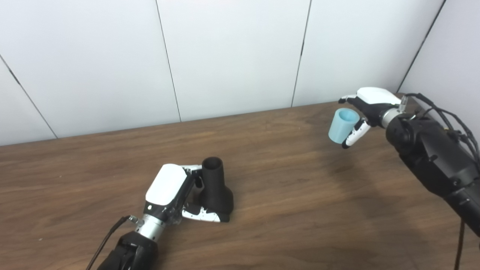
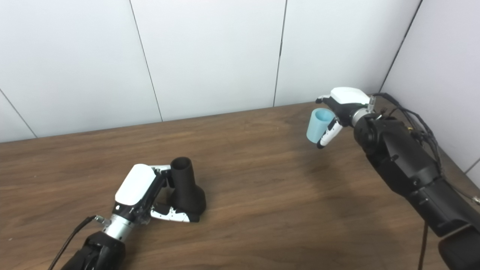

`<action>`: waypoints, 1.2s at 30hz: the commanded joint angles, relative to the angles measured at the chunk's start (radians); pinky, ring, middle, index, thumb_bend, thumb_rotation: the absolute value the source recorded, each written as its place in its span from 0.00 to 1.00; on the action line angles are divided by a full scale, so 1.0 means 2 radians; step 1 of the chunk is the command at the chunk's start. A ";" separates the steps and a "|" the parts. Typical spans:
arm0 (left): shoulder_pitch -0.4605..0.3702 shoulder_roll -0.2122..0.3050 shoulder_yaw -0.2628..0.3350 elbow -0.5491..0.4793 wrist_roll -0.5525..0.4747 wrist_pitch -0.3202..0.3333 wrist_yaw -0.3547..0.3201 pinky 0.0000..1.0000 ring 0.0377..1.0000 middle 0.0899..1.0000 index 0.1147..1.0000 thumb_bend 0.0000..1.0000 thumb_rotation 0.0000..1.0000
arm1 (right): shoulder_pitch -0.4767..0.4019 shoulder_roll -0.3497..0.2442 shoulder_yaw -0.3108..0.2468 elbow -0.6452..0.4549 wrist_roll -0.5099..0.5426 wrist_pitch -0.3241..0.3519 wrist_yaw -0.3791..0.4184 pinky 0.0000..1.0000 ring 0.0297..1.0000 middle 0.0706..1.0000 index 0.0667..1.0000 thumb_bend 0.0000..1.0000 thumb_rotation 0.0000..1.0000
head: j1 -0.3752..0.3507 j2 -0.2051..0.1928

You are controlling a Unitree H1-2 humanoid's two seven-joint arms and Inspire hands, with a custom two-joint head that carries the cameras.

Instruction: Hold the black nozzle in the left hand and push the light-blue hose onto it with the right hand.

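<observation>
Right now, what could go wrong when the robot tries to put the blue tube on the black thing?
1. The light-blue hose sits between just a few fingers of the right hand, up off the table, so it might slip out.
2. The hose is far from the black nozzle, so it could arrive crooked and miss the opening.
3. The left hand grips the nozzle from one side; a hard push might tip it.

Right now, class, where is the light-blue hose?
The light-blue hose is far right, held above the table in the right hand, well apart from the black nozzle.
</observation>
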 commanded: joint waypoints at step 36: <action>0.101 0.027 -0.013 0.028 0.000 0.029 -0.041 0.34 0.42 0.39 0.43 0.48 0.00 | -0.009 0.019 -0.065 0.035 0.041 -0.067 -0.100 0.62 0.60 0.66 0.73 0.84 0.02 | 0.007 0.015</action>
